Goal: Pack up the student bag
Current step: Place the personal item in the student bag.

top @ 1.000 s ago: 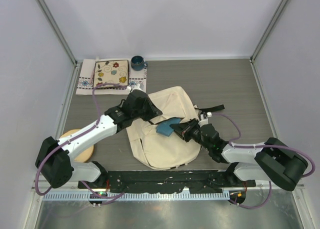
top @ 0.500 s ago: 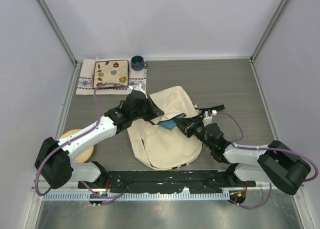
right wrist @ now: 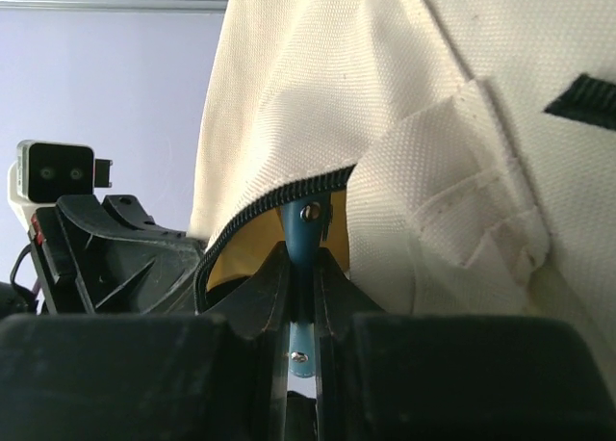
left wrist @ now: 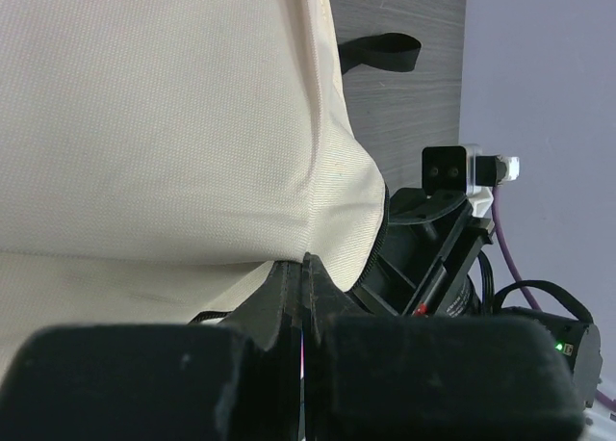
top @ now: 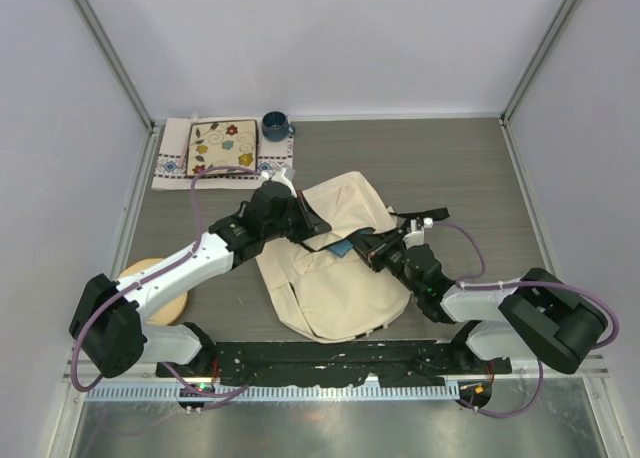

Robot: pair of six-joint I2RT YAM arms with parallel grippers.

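Blue item (top: 343, 247) has slid deeper into the bag (top: 340, 298) — right gripper (top: 363, 249) clamps it, left gripper (top: 305, 228) pinches the bag open.

Grey table (top: 450, 168) with student bag (top: 335, 288), cloth (top: 172, 163), mug (top: 275, 127), wooden disc (top: 172, 306).

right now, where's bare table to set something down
Bare table runs from the mug to the right wall, behind the student bag. Crowded: middle, where left tool grips the bag and right tool holds a blue item at its opening; cloth back left; wooden disc near left.
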